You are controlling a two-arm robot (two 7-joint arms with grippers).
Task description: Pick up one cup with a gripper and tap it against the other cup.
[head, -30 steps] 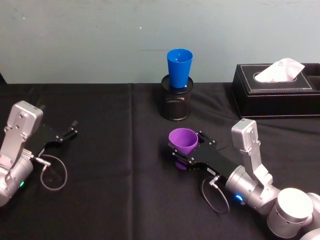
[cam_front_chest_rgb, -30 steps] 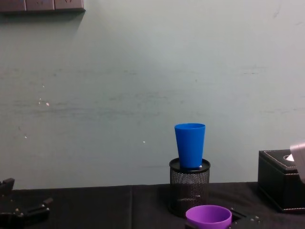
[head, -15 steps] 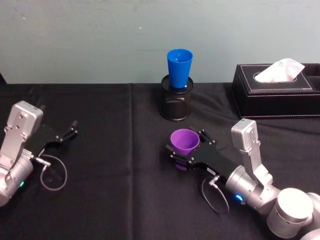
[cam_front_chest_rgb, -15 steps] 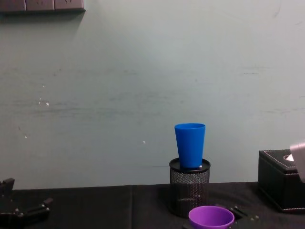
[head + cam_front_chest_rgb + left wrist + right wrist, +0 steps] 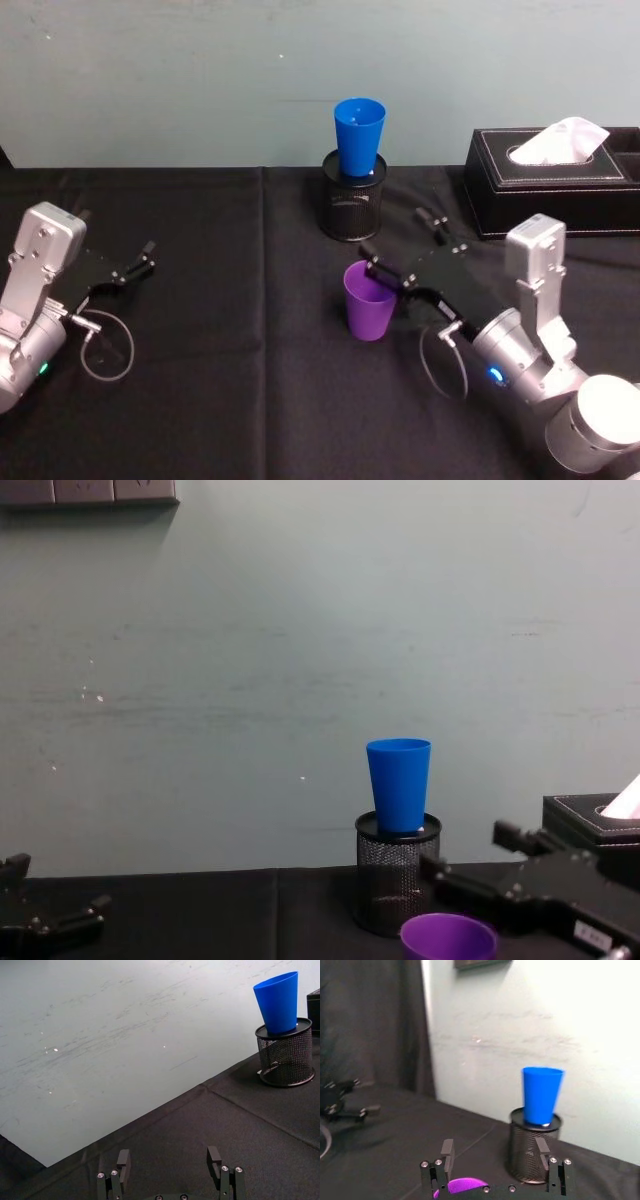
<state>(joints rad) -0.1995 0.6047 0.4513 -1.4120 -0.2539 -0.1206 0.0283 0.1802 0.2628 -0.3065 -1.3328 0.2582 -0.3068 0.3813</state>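
The purple cup (image 5: 368, 300) stands upright on the black cloth, mouth up; its rim also shows in the chest view (image 5: 448, 938) and the right wrist view (image 5: 462, 1186). My right gripper (image 5: 395, 232) hovers open just above and behind it, with its nearer finger close over the rim and nothing between the fingers (image 5: 445, 1156). The blue cup (image 5: 358, 135) stands upright on an upturned black wire-mesh pen holder (image 5: 352, 205) at the back centre. My left gripper (image 5: 115, 238) rests open at the table's left.
A black tissue box (image 5: 550, 190) with white tissue stands at the back right, near the right arm. A teal wall closes off the table's far edge. Loose cable loops hang by both wrists.
The right gripper has let go of the purple cup, opened wide and shifted up and to the right. The cup, earlier tilted in the jaws, now stands upright. The left arm has not moved.
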